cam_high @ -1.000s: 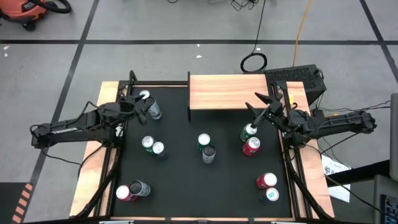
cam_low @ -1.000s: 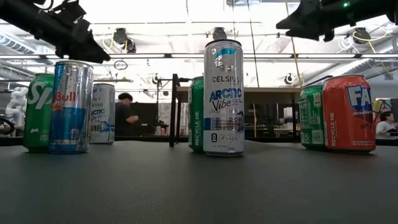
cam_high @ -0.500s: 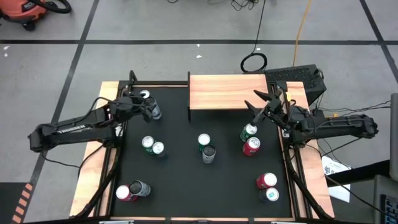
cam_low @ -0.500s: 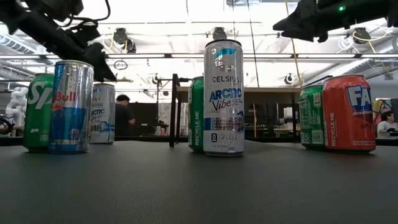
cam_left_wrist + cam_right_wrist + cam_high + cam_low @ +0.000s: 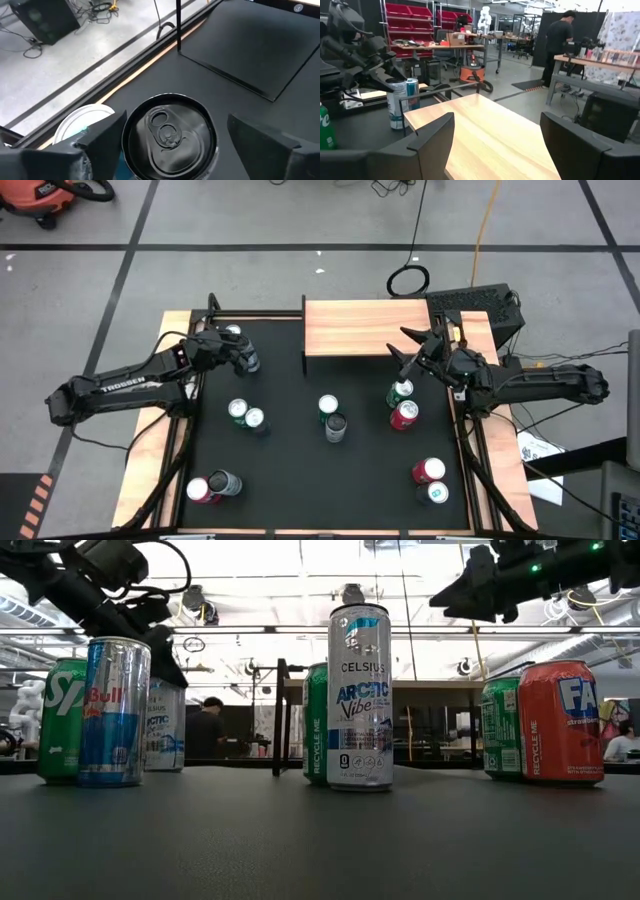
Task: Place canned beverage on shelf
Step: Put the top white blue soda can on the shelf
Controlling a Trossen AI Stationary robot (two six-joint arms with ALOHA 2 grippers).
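left arm: its gripper (image 5: 238,356) sits over the far-left corner of the counter (image 5: 290,470), right above a dark-topped can (image 5: 169,136)

left fingers: spread wide, one finger (image 5: 102,142) on each side of that can's top, not closed on it yet (nothing held, as far as I can tell)

the can: standing upright, long axis vertical, lid facing straight up at the wrist camera; a second can with a white top (image 5: 82,121) stands just beside it, on the side away from the shelf

key relation: the can is directly below and between the left fingers, so the coming move looks like a straight drop and squeeze. The neighbour is close enough that the outer finger could bump it

shelf: (image 5: 362,328) wood plank top at the far edge of the counter, middle-right; it lies off to the right of the left gripper, with open black counter between them

right arm: its gripper (image 5: 412,350) hangs at the shelf's near right corner, fingers wide and empty, looking out across the plank. A green can (image 5: 400,391) and a red can (image 5: 404,414) stand just below it on the counter

who's nearer: left arm for the dark-topped can, no contest; the right arm is nearer the shelf and the green can

progress: my guess is early, the shelf top is bare and no can is lifted
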